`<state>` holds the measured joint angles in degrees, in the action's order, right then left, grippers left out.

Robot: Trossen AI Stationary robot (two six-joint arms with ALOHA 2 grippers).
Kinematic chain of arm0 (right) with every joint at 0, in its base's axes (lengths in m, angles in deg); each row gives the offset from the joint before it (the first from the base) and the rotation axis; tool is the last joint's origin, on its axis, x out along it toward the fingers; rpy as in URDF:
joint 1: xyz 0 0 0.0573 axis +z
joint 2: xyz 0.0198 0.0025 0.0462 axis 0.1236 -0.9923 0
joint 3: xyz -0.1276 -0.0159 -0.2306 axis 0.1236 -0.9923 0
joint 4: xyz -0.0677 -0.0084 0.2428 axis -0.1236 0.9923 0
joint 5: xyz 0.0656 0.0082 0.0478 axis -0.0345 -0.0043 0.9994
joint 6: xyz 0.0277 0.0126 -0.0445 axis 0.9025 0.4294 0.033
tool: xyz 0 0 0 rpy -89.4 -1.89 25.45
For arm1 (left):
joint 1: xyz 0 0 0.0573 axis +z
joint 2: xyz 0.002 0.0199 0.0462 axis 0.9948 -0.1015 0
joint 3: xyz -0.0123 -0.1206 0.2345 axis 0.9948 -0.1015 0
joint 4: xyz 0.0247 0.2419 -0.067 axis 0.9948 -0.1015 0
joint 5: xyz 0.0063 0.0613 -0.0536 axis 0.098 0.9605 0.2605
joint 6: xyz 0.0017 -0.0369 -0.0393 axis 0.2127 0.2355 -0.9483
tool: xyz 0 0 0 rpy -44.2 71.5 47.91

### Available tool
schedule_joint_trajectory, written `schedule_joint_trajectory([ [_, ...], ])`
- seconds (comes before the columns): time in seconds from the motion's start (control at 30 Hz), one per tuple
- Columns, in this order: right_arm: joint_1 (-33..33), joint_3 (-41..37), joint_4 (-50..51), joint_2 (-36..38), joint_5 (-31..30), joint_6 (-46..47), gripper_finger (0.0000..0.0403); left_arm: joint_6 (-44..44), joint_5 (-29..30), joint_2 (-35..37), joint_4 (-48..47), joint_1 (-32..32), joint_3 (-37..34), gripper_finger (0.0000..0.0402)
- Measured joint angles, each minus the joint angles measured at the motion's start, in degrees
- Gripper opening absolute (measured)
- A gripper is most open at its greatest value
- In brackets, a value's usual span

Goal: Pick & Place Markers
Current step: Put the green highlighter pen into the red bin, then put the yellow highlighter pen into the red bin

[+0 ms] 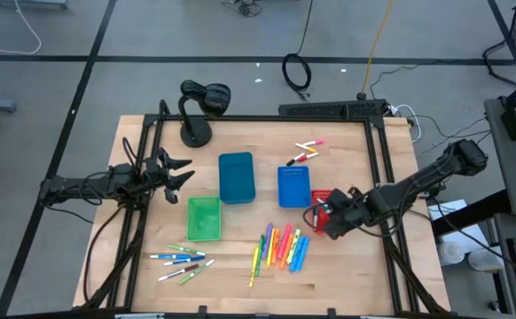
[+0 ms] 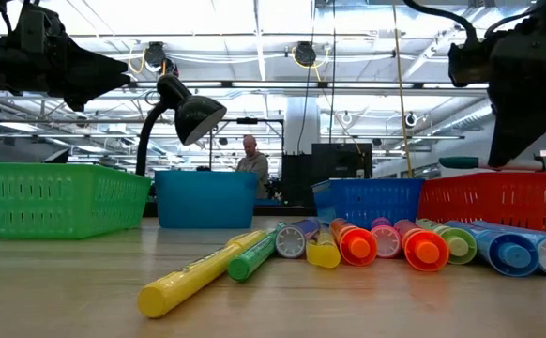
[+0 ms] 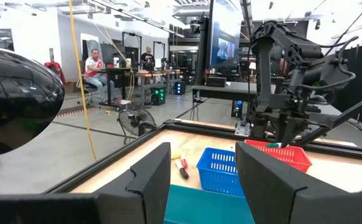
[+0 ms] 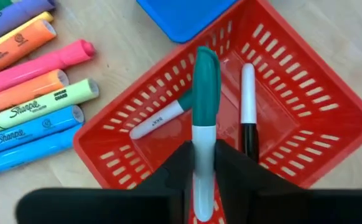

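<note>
My right gripper point(image 4: 204, 152) hangs over the red bin point(image 4: 305, 112), shut on a white marker with a teal cap point(image 4: 204, 87). On the bin's floor lie a green-capped white marker point(image 4: 159, 119) and a black-and-white marker point(image 4: 248, 106). In the high view this gripper point(image 1: 331, 217) covers part of the red bin point(image 1: 321, 197). Neon markers point(image 1: 280, 248) lie in a row on the table near the front edge, white markers point(image 1: 183, 261) to their left, and a few more point(image 1: 304, 152) far back. My left gripper point(image 1: 180, 173) waits open at the table's left, above the wood. My right gripper pinches the marker's white barrel point(image 4: 204, 138) between its two fingers, just behind the teal cap. The fingers slant down from the table's right side, and the marker lies about level across them, cap end sticking out to the left. The marker is lifted clear, above the red bin's inside.
A blue bin point(image 1: 294, 186) stands just left of the red one, a teal bin point(image 1: 237, 177) in the middle and a green bin point(image 1: 204, 218) nearer the front. A black desk lamp point(image 1: 200, 106) stands at the far left corner.
</note>
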<state>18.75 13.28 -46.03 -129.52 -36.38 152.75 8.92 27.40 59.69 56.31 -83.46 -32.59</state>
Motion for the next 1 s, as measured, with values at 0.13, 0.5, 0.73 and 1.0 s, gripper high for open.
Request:
schedule_joint_trajectory([
  [0.13,0.00,-0.19,-1.16,0.02,0.04,-0.21,0.0086,-0.02,0.00,-0.01,0.00,0.01,0.00,0.0184],
  [0.5,0.00,-0.19,-2.57,0.02,-0.14,-1.12,0.0116,-0.02,0.00,-0.01,0.00,0.02,0.00,0.0184],
  [0.73,-0.39,-0.19,-7.67,0.02,-9.81,-10.07,0.0118,-0.01,0.00,-0.02,0.00,0.02,0.00,0.0184],
  [1.0,-2.82,-0.19,-27.39,0.02,-26.65,-40.80,0.0112,-0.02,0.00,-0.01,0.00,0.02,0.00,0.0184],
])
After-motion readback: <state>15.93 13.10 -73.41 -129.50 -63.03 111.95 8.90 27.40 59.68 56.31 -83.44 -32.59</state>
